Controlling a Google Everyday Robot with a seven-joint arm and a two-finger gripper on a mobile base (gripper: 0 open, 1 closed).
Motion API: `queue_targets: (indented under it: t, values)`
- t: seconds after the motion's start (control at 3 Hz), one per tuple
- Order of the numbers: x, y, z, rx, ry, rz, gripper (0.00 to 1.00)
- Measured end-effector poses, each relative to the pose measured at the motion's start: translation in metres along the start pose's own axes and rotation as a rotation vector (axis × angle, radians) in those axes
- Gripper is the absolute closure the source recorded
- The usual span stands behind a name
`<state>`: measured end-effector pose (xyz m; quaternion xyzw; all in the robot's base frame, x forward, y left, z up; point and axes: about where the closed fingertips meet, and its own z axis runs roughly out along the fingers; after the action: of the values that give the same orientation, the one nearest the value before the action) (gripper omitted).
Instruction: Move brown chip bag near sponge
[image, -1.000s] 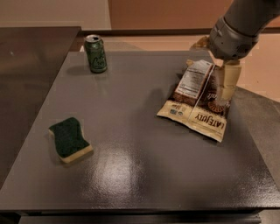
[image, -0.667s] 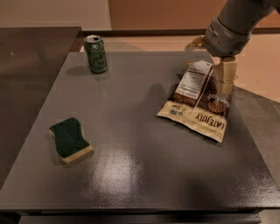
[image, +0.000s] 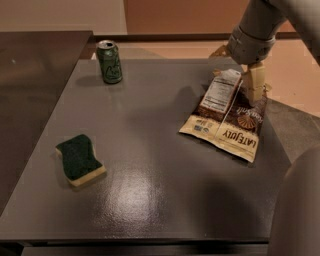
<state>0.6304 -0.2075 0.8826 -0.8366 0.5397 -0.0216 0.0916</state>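
Observation:
The brown chip bag (image: 227, 116) lies flat on the grey table (image: 150, 150) at the right, its white label facing up and "LATE JULY" at its near end. The sponge (image: 80, 159), dark green over pale yellow, lies at the near left, far from the bag. My gripper (image: 239, 67) hangs over the bag's far end. It is open, with one cream finger (image: 255, 82) at the bag's far right corner and the other showing behind the wrist. It holds nothing.
A green drink can (image: 110, 61) stands upright at the far left of the table. A darker counter (image: 35, 75) adjoins the left side. Part of my arm (image: 300, 210) fills the near right corner. The table's right edge is close to the bag.
The gripper has shifted slightly down and to the left over the bag's far end. The bag, sponge and can have not moved.

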Motion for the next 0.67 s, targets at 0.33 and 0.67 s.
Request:
queue_targets:
  t: [0.33, 0.67]
  values:
    - [0.0089, -0.0020, 0.0080, -0.036, 0.027, -0.052, 0.00]
    - [0.0130, 0.0007, 0.0118, -0.067, 0.045, -0.098, 0.00]
